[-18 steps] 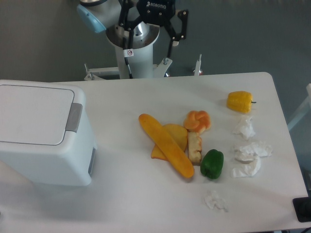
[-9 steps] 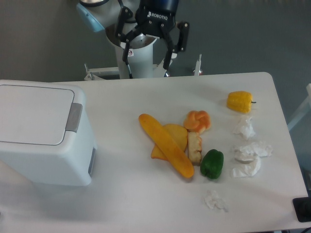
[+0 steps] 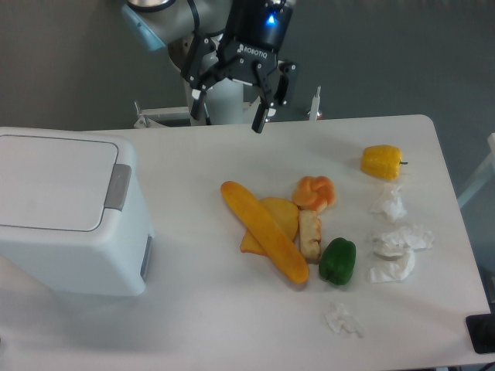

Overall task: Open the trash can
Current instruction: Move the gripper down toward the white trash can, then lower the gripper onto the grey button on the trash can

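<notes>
From the fixed camera, the gripper (image 3: 227, 113) is hanging over the far edge of the white bench (image 3: 193, 309), its jaws spread wide and gripping nothing. The trash can (image 3: 66, 212) is sitting at the bench's left end, well apart from the gripper, its flat lid down and the grey push tab (image 3: 118, 186) facing the middle. A long yellow squash (image 3: 263, 229), a green pepper (image 3: 337, 260), a yellow pepper (image 3: 382, 161) and crumpled tissues (image 3: 394, 239) are lying to the right.
</notes>
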Tool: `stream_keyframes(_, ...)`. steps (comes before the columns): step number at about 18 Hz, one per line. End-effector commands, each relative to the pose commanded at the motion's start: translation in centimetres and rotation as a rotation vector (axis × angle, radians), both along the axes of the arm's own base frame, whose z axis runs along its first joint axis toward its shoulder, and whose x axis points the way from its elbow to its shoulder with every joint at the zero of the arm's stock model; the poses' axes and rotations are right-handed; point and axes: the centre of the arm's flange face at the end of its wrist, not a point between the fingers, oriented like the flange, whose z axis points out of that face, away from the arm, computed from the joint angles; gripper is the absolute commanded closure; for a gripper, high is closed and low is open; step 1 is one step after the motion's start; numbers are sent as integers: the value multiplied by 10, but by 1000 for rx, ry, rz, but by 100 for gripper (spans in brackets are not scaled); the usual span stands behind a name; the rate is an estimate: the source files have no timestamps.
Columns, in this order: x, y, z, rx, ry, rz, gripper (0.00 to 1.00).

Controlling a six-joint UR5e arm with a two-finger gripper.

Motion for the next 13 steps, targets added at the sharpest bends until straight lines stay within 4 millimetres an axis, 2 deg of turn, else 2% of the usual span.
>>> stream_keyframes(8,1,62,-25,-8,-3,-101,0)
stream_keyframes(13,9,74,-37,-14,-1,-127,0)
